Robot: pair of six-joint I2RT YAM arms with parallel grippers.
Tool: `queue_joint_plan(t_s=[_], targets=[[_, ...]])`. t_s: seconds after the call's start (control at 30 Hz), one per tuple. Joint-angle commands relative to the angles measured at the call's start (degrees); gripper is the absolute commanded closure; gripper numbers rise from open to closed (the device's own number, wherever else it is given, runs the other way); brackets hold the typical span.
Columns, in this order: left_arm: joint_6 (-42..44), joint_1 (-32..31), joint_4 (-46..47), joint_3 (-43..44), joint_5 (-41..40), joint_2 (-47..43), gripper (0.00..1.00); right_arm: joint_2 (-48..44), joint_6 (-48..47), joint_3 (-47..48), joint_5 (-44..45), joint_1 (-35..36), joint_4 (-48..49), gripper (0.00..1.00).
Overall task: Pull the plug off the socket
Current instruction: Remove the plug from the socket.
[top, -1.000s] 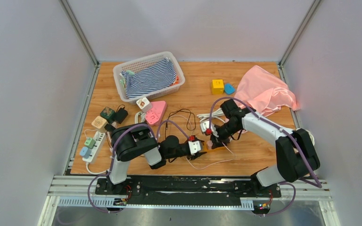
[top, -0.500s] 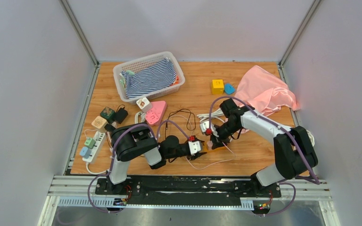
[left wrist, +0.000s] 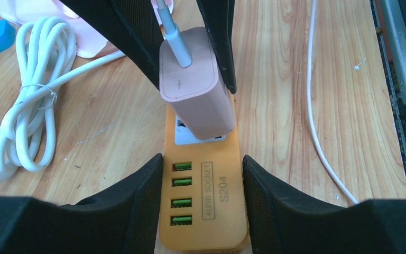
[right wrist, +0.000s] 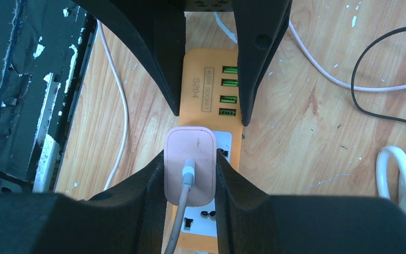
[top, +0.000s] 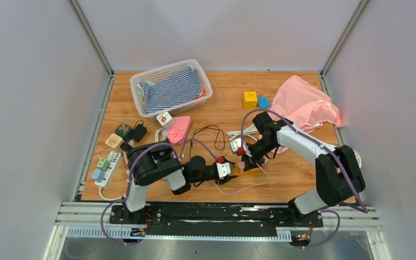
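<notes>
Close to the near edge of the wooden table (top: 225,108), the left gripper (left wrist: 202,168) squeezes the flat orange plastic power strip (left wrist: 201,233). One black finger presses on each long side. The strip lies flat on the wood. The boxy pink plug (left wrist: 193,90) sits on the strip's white socket part, with a grey cable coming out of its top. The plug leans a little. I cannot tell if its pins are out. The right gripper (right wrist: 189,168) pinches the plug, one finger on each side.

There is bare wood on both sides of the strip. A thin white cable (left wrist: 317,106) runs over the wood between the strip and the near edge. On the far side lies a coiled thick white cord (left wrist: 21,106), near the strip but not touching it. A thin black wire (top: 208,132) loops beside the cord.

A long white power strip (top: 107,165) with small coloured plugs lies along the left edge. A pink box (top: 180,129) sits past it, toward the middle.

At the far right, a big pink cloth (top: 309,105) reaches the right edge. A small yellow cube (top: 249,99) and a small blue block (top: 264,102) sit just beside it. The wood between them and the basket is bare.

In the far left corner stands a white plastic basket (top: 141,81). A blue-and-white striped cloth (top: 172,89) fills most of it.

Grey walls close in the left, far and right sides.
</notes>
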Motion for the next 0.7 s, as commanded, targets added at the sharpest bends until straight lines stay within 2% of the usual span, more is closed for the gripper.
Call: queue_joint_plan(t_s=[0.0,0.5,0.57,0.67], targets=[[1.1,-0.7,-2.6,-0.2,1.0,0.2,0.84,0.2,-0.7,2.0,-5.0,0.2,-5.8,1.0],[1.1,-0.7,-2.7,-0.1,0.9,0.1,0.81,-0.5,0.2,3.5,-5.6,-1.0,-7.4,1.0],[1.0,-0.7,-2.7,-0.1,0.9,0.1,0.74,-0.6,0.3,3.6,-5.6,-1.3,-7.4,1.0],[0.7,-0.7,-2.6,-0.3,0.7,0.0,0.52,-0.7,0.4,3.6,-5.7,-1.7,-7.4,1.0]])
